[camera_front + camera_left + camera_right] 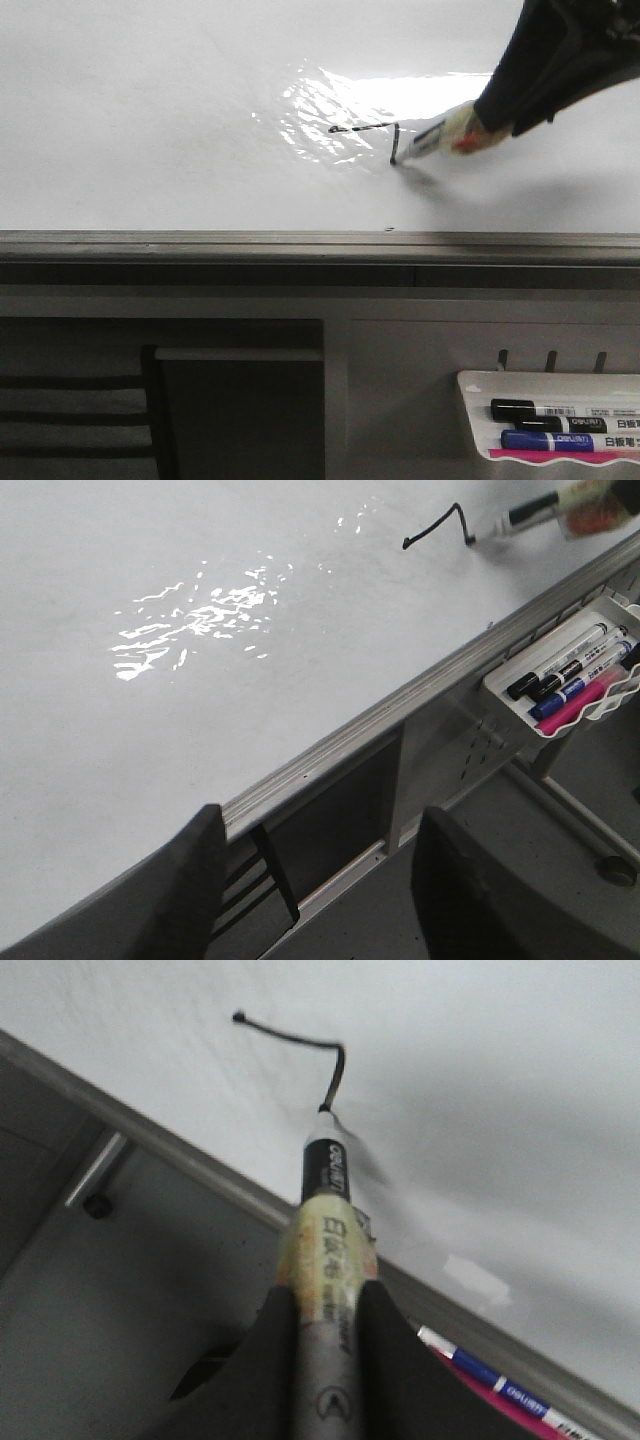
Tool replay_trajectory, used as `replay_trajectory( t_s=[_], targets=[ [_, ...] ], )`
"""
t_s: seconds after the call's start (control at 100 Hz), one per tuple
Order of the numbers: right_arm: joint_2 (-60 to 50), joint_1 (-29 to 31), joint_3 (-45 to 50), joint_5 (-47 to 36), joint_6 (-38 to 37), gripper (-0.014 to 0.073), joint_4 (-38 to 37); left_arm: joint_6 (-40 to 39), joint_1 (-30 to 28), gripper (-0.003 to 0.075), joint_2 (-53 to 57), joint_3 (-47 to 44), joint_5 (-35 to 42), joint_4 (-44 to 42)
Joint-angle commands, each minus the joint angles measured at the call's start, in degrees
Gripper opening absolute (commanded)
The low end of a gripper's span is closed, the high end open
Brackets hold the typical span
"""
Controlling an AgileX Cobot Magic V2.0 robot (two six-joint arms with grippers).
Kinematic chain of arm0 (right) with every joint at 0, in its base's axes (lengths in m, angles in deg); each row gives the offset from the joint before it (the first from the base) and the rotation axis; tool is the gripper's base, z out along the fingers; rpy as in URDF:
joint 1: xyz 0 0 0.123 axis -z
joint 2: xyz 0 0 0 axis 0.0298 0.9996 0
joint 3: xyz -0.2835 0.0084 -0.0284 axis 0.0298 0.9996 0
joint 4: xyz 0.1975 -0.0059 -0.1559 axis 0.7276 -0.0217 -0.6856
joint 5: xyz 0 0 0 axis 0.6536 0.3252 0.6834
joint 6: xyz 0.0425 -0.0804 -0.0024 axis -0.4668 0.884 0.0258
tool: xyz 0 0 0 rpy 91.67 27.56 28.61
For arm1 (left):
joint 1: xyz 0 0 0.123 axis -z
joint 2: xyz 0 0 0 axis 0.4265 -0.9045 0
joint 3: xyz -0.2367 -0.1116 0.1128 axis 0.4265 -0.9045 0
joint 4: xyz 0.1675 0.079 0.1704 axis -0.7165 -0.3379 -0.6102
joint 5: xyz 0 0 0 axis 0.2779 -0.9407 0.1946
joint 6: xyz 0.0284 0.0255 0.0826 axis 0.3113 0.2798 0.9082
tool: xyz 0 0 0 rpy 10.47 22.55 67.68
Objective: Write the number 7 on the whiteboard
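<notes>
The whiteboard (150, 120) fills the upper front view, with a wrinkled glare patch near its middle. On it is a partly drawn number 7 (372, 133): a wavy horizontal stroke joined to a short downstroke. It also shows in the left wrist view (438, 526) and the right wrist view (300, 1045). My right gripper (495, 122) is shut on a marker (440, 135), whose black tip touches the board at the downstroke's lower end (322, 1110). My left gripper (320, 880) is open and empty, off the board below its edge rail.
A grey metal edge rail (320, 245) runs along the board's near side. A small white marker tray (555, 425) with black, blue and pink markers hangs below it at the right, also in the left wrist view (570, 675).
</notes>
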Motion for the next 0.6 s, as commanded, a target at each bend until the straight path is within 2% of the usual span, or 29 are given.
replay_trajectory(
  t_s=[0.0, 0.21, 0.31, 0.48, 0.59],
  targets=[
    [-1.16, -0.66, 1.12, -1.84, -0.09, -0.0070, 0.32, -0.51, -0.25, 0.0385, 0.05, 1.49, 3.58, 1.79],
    [-1.31, -0.83, 1.81, -1.73, -0.09, -0.0070, 0.77, -0.51, -0.25, 0.0385, 0.05, 1.49, 5.52, 1.79],
    [-2.14, -0.92, 0.27, 0.89, 0.65, -0.0070, 1.60, -0.35, -0.03, 0.0385, 0.05, 1.49, 5.39, 1.86],
    [-5.18, -0.92, -3.94, 11.84, 11.09, -0.0070, 8.11, 6.50, 3.76, 0.0385, -2.48, 4.91, -0.61, 4.47],
    [-6.83, -0.92, -6.93, 21.05, 20.96, -0.0070, 9.79, 11.99, 9.00, 0.0385, -7.10, 8.16, -5.10, 6.42]
  ],
)
